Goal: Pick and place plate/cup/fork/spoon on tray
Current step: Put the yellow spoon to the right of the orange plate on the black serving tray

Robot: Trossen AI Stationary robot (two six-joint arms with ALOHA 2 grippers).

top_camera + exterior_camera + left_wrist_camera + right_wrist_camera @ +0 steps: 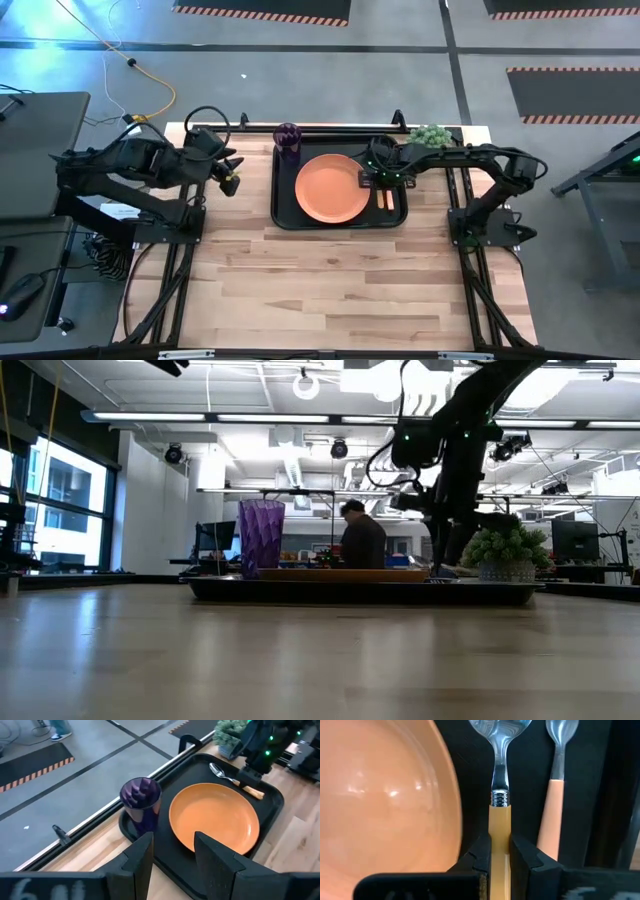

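Observation:
The black tray point(283, 215) lies at the table's far middle. On it are the orange plate point(332, 187) and, at its far left corner, the purple cup point(288, 141), standing upright. The spoon point(500, 750) and the fork point(555, 810) lie side by side on the tray right of the plate, heads toward the far edge. My right gripper point(385, 182) stands over them, shut on the spoon. My left gripper point(230, 176) hovers open and empty left of the tray; in its wrist view point(174, 852) it faces the cup point(141, 802) and the plate point(215, 817). My right gripper pinches the spoon's orange handle point(500, 827) between its two fingers, on the part of the handle nearer the bowl. The fingers come from above, pointing down, and lie across the handle. The spoon lies level beside the plate's rim; whether it is lifted off the tray I cannot tell.
A small green potted plant point(430, 135) stands behind the tray's far right corner. A black rail point(65, 837) runs along the table's far edge. Bare wood point(330, 290) spreads over the table's near half. A person point(362, 540) sits in the room beyond.

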